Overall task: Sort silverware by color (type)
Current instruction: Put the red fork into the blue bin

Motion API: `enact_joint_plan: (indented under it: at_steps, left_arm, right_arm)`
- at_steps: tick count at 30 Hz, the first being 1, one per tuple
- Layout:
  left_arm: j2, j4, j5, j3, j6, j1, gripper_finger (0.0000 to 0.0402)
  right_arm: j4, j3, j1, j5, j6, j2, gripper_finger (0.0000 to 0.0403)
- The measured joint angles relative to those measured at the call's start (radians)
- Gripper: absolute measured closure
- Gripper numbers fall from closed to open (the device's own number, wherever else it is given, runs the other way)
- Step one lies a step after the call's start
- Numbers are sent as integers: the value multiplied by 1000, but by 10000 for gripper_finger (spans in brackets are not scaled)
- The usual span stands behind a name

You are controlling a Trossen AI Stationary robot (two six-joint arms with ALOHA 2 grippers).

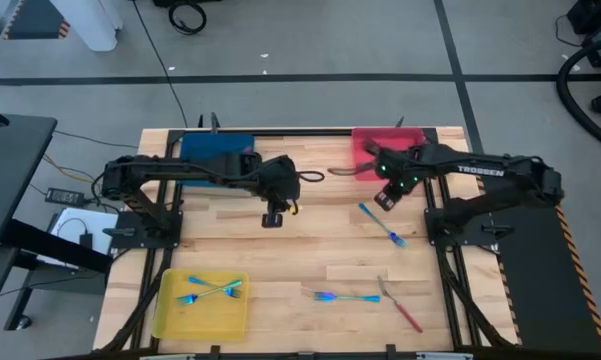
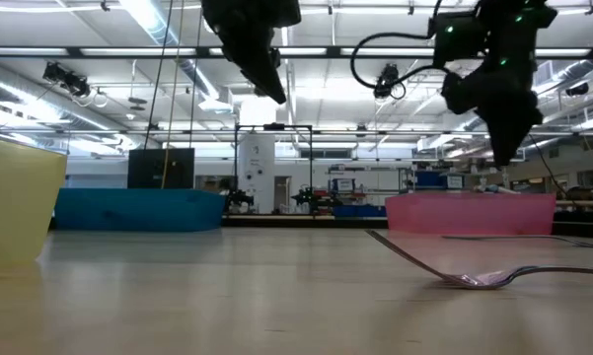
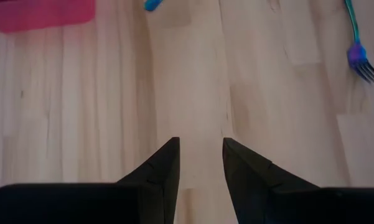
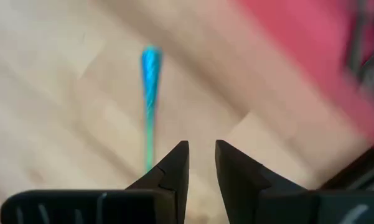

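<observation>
Your right gripper, jaws apart and empty, hangs by the red tray; the blue fork at its five o'clock looks next. Left gripper waits mid-table, open.

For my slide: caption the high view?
Right gripper open beside red tray; blue forks remain on table.

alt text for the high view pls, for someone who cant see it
Two dark robot arms reach over a wooden table, the left gripper and right gripper both empty. Two blue forks lie crossed in the yellow tray; more silverware lies loose on the table.
</observation>
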Motion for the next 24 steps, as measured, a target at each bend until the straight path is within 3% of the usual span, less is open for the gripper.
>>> enact_joint_plan:
  at_steps: [13,18,24]
  left_arm:
    - [0,-210,-1,-1,-78,-71,280]
    - [0,-318,-1,-1,-92,-113,280]
    - [0,-385,-1,-1,-131,-161,280]
  right_arm:
    - [-65,0,453,-9,455,-32,315]
    - [-52,0,581,-1,507,3,316]
    - [4,0,656,-16,522,69,316]
